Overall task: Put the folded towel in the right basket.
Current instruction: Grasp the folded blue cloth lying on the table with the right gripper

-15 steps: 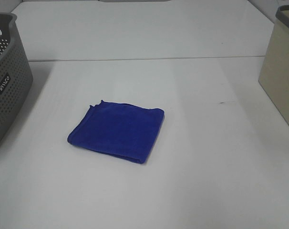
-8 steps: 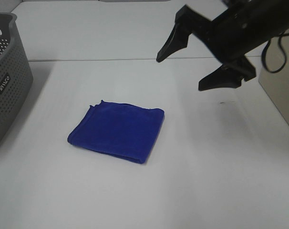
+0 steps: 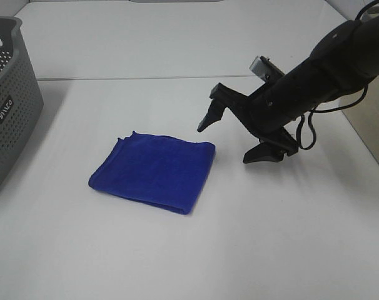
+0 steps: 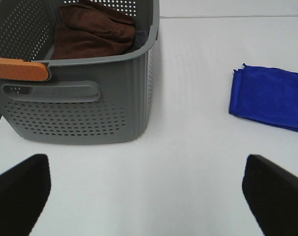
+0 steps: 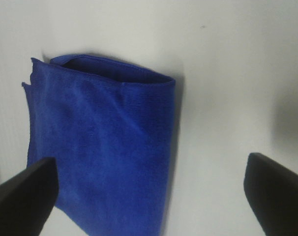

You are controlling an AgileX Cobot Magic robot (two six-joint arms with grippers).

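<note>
Risk: right gripper (image 3: 226,144), jaws spread wide and empty, hangs just beside the folded edge of the towel (image 3: 153,172); a shallow pinch could catch only the top layer, letting the soft, plush blue cloth unfold. Towel lies flat, squarish, on the smooth white table (image 3: 177,262). Left gripper (image 4: 149,196) wide too.

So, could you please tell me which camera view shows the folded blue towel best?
The exterior high view: the whole towel lies in frame, unobstructed. The right wrist view shows it close up, folds clear, but cropped at the frame edge. The left wrist view catches only one end.
</note>
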